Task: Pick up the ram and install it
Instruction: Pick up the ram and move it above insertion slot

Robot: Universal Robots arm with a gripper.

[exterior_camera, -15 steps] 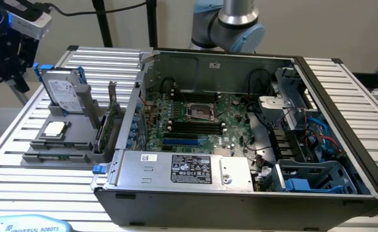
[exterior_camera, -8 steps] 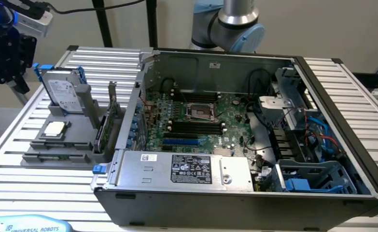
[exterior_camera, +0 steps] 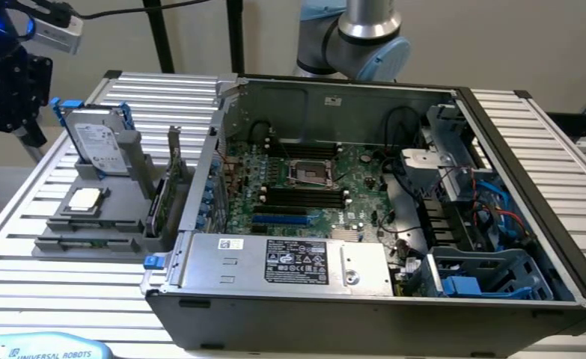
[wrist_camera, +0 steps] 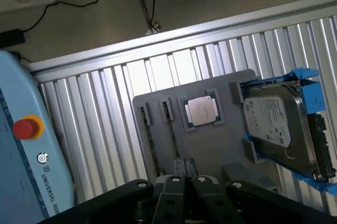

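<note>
- Gripper [wrist_camera: 185,167] fingertips sit pressed together with nothing between them, raised clear of the grey holder tray [wrist_camera: 210,147].
- On that tray's outermost step lies the ram [exterior_camera: 93,241], flat in its slot, untouched.
- In the exterior view, the ram lies at about five o'clock from the gripper, well apart.
- Its long axis runs nine to three there, with the computer case [exterior_camera: 373,93] towards three o'clock.

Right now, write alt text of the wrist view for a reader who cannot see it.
The gripper hangs over a grey holder tray on a slatted metal table. The tray carries a square silver processor chip, a hard drive in a blue frame, and two narrow slots holding thin dark strips.
</note>
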